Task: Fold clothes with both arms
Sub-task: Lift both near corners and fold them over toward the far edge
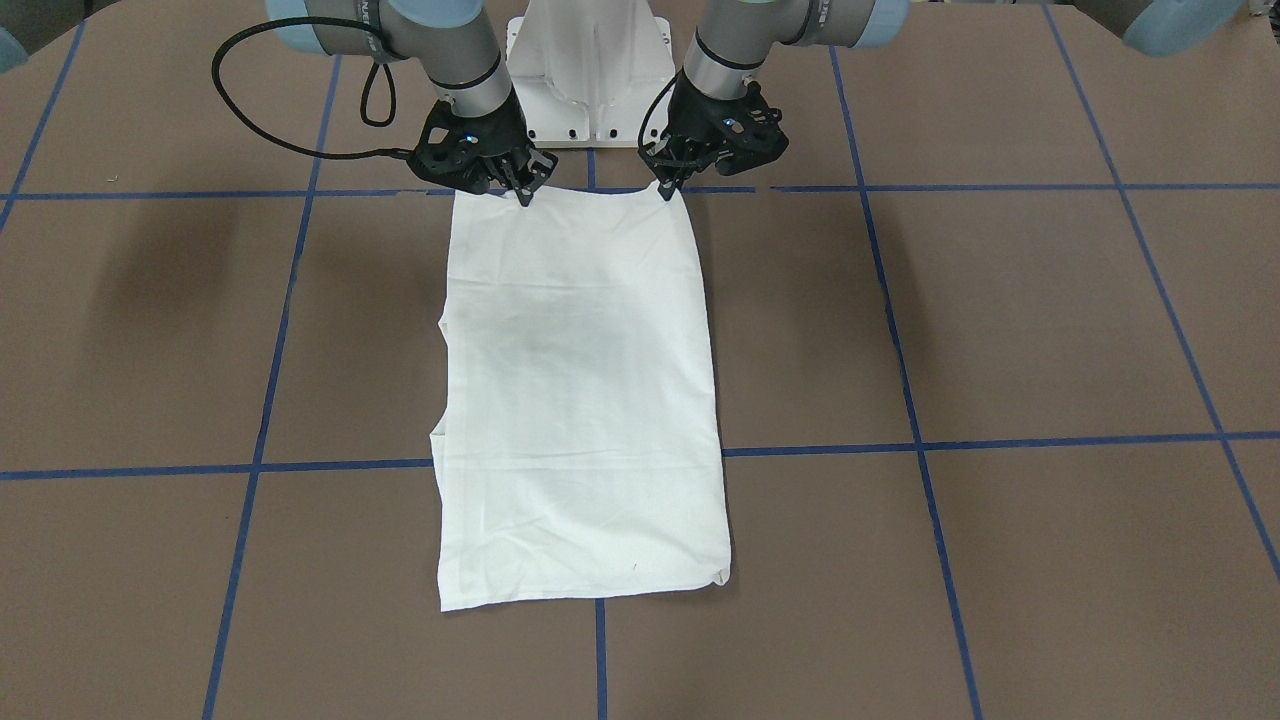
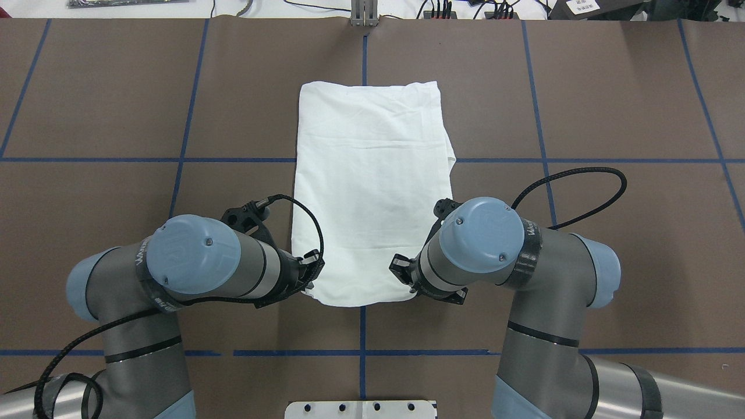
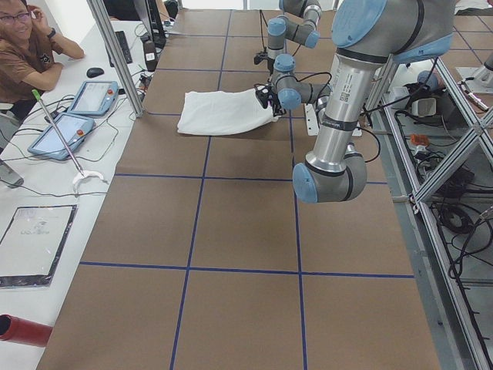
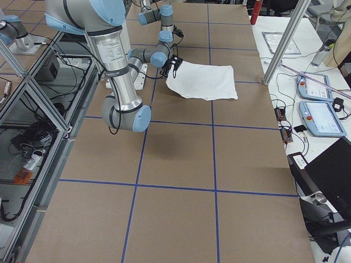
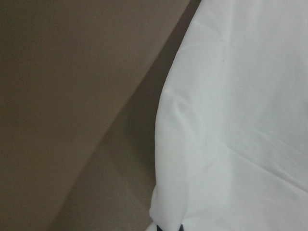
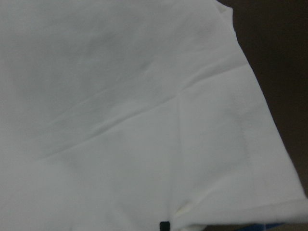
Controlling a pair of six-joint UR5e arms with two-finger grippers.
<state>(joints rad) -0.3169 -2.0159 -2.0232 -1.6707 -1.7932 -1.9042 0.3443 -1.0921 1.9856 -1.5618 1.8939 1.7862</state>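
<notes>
Pinching at the near edge, that's where you stand: the left gripper (image 1: 666, 187) and the right gripper (image 1: 523, 190) sit at the edge of the shirt (image 1: 580, 400) closest to the robot's base, the left one at its corner, the right one well in from its corner. The shirt lies down the middle of the table (image 1: 1000, 320) with its near end held up off it, already narrowed to a long white rectangle running away from the robot.

Both pairs of jaws look drawn together on the fabric. The wrist views show only a sliver of black fingertip at the cloth's edge, though, so I'd call the grip likely rather than certain.

My read is that the next move is the lengthwise fold, and it rewards symmetry. Raise both grippers together and to the same height, with the hem between them just taut, neither stretched nor sagging. Carry it over the cloth toward the far edge in one even arc. Stay low enough that this thin fabric doesn't drag the far half along.

Mind the tucked layer poking out along the shirt's edge on the robot's right. A lopsided pull there could spill it. Aim corner onto corner before you let go.
</notes>
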